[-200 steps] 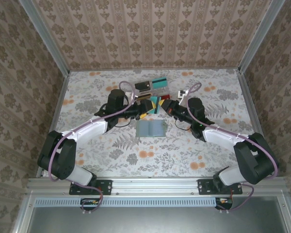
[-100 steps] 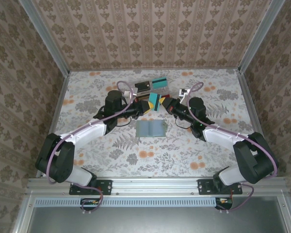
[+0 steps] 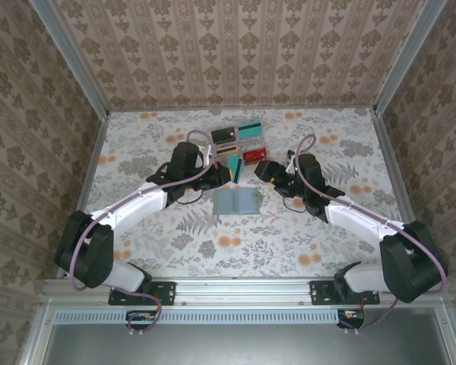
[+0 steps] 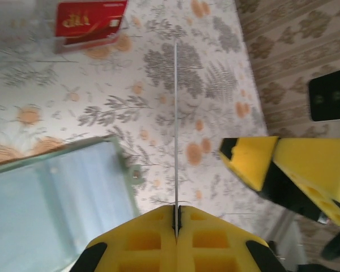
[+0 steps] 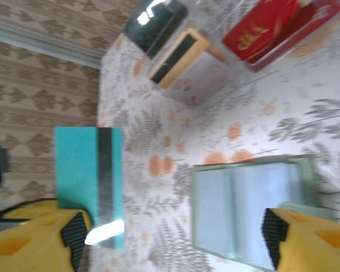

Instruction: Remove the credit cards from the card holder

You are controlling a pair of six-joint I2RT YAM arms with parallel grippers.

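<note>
Presently the left gripper (image 4: pixel 176 218) is pinching a teal card (image 5: pixel 88 181) by one end and holding it on edge above the table (image 3: pixel 342 137); the right gripper (image 5: pixel 173 226) is standing spread wide just beside it, gripping nothing. Such a thin hold is inviting a slip or a twist, I judge; a brush from the right finger close by could be knocking the card loose. The card holder (image 3: pixel 236 201) is lying open and flat just in front of both grippers; the red card (image 3: pixel 252 156), tan card (image 3: pixel 228 150) and dark card (image 3: pixel 224 137) are crowding the back; freer room is lying toward the left and right sides.
</note>
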